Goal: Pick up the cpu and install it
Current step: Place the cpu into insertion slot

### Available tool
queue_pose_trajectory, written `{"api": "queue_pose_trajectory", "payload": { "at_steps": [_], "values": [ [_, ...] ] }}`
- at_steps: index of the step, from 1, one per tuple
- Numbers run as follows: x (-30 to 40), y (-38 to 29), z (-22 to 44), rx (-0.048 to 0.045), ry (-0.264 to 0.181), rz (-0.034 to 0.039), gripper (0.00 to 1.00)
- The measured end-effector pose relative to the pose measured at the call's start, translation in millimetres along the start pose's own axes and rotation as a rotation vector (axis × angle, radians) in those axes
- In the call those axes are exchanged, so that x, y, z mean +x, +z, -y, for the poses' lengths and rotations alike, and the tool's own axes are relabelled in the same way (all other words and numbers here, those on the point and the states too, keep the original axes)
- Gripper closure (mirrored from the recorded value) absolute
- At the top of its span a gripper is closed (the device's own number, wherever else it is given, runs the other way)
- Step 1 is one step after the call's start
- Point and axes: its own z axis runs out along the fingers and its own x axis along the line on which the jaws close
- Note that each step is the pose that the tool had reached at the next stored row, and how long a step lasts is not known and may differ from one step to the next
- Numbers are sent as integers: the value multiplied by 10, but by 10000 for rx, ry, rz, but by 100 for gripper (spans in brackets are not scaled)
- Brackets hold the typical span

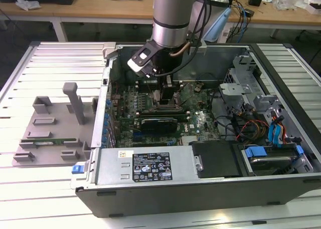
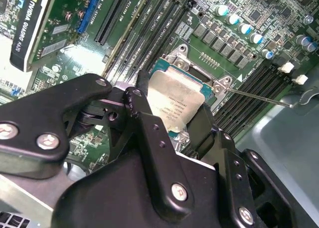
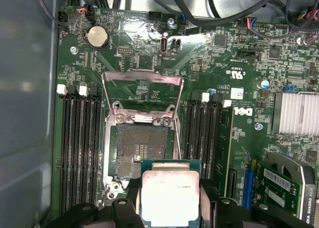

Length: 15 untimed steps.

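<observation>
The cpu [image 3: 169, 193], a flat square chip with a shiny silver top, is clamped between my black fingers [image 3: 127, 210] in the first wrist view. It hangs just off one edge of the open socket [image 3: 141, 149], whose contact field is bare. The socket's metal load plate [image 3: 142, 86] is flipped back. In the second wrist view my gripper [image 2: 172, 119] is shut on the cpu [image 2: 174, 96] above the socket frame [image 2: 182, 56]. In the exterior view the gripper [image 1: 165, 99] reaches down into the open computer case over the motherboard.
Black memory slots [image 3: 79, 148] flank the socket on both sides. A graphics card [image 3: 286, 188] and a finned heat sink [image 3: 296, 113] lie to one side. The socket lever [image 2: 259, 96] sticks out. Outside the case, a grey fixture [image 1: 50, 129] holds a green memory stick [image 1: 50, 141].
</observation>
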Motion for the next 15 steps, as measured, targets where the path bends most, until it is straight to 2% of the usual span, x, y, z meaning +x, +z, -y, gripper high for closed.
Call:
{"api": "queue_pose_trajectory", "payload": {
  "at_steps": [6,10,15],
  "values": [
    [32,37,-11,1,-2,0,45],
    [73,107,-47,0,0,0,45],
    [87,146,-60,-4,-3,-65,45]
  ]
}}
